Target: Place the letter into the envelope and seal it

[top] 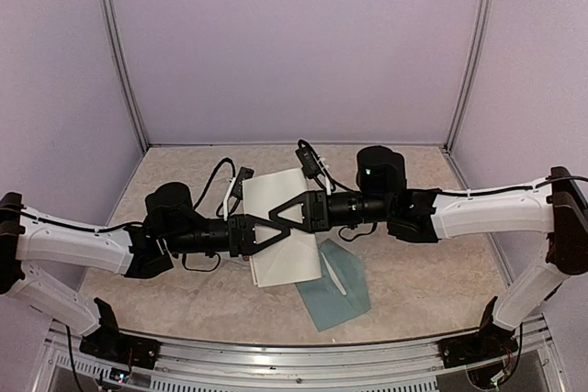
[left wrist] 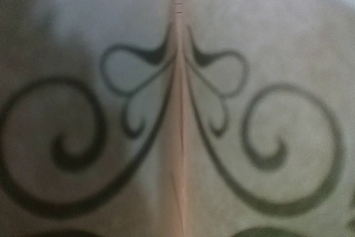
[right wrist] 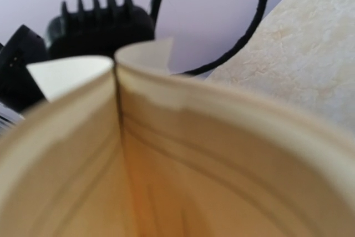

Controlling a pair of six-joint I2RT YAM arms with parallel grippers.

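The letter, a cream sheet, is held up off the table between the fingers of both grippers. My left gripper and right gripper meet tip to tip at it. In the left wrist view the letter fills the frame, printed with dark swirls and creased down the centre; it hides the fingers. In the right wrist view the letter curls up close to the lens around a fold, hiding those fingers too. The teal envelope lies flat just right of the letter's near corner, with a thin white strip on it.
Black cables loop over the table behind the left wrist, and a small black connector stands behind the right one. The left arm's finned black body and a cable loop show beyond the paper. Purple walls enclose the marbled table.
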